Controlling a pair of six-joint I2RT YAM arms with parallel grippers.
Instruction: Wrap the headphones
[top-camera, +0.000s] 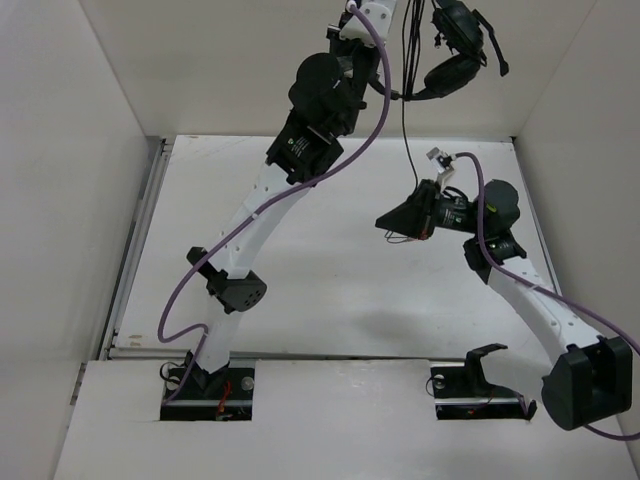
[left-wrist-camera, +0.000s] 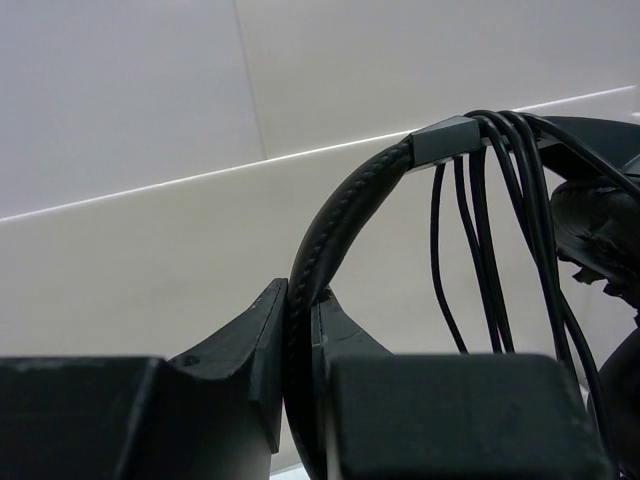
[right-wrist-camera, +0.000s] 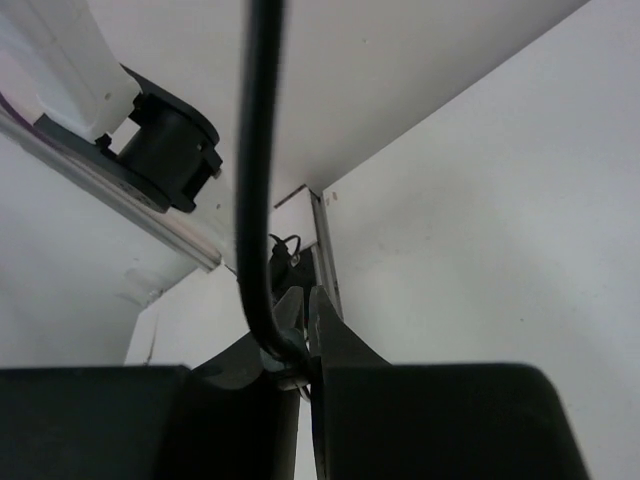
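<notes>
The left gripper (left-wrist-camera: 300, 305) is pressed tight on the headband (left-wrist-camera: 350, 200). It holds the headphones (top-camera: 455, 50) up high at the back, and some loops of the cord (left-wrist-camera: 478, 230) hang over the band. Lower down, the right gripper (right-wrist-camera: 300, 335) pinches the loose part of the cord (its fingers look closed on it). The cord runs almost straight up from there to the headphones. I think the right arm, the one holding the loose part, must lift it up and over the band next.

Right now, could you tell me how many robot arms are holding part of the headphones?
2. The left arm, raised at the back, has its jaws shut on the headband; the right arm, lower, pinches the hanging cord in its jaws.
</notes>
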